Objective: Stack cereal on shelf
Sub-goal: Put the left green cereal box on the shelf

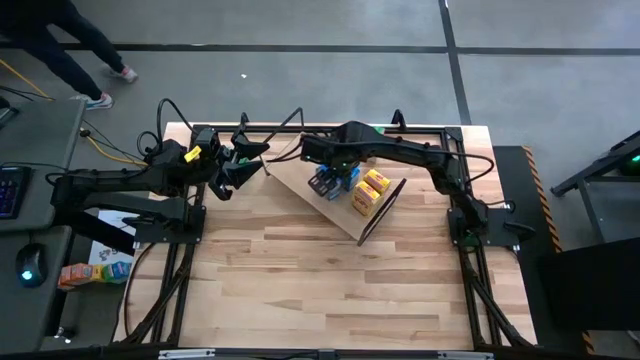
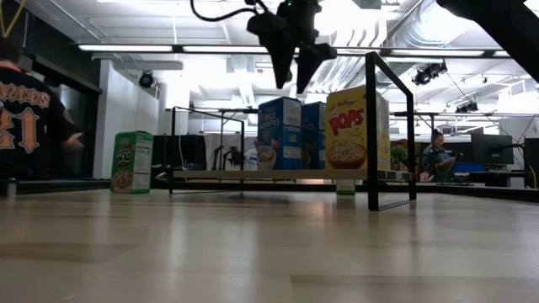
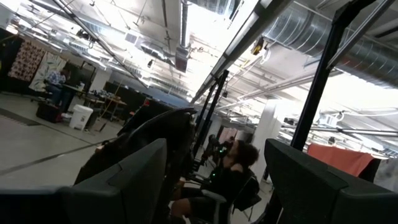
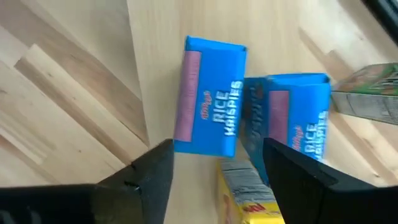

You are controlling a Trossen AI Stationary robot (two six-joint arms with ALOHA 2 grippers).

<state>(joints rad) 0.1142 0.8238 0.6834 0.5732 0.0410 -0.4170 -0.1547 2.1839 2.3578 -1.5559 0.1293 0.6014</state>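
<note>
Blue cardboard fills my right wrist view: two Rice Krispies boxes (image 4: 210,96) (image 4: 292,118) standing side by side on the shelf (image 1: 300,185), the light-wood board tilted on its black wire frame. My right gripper (image 1: 322,157) hangs just above them, fingers partly open w/ nothing between. Next to the blue pair are two yellow-orange boxes (image 1: 368,192), touching them. So four boxes are up.

Judging by that, I'm between placements: a blue box looks just set down, and the next move calls for lifting clear w/o knocking the row, then fetching a green one. One green box (image 2: 132,162) stands on the tabletop off to the side of the shelf in the low view; a bit of another (image 4: 367,93) shows past the blue pair.

My left gripper (image 1: 238,165) waits near the table's back edge, beside the shelf, fingers apart, empty.

Surface: striped pale wood tabletop (image 1: 330,290), bare at the front. Room: grey floor, bright ceiling lights, ducts; a person's legs (image 1: 70,45) by the left desk.
</note>
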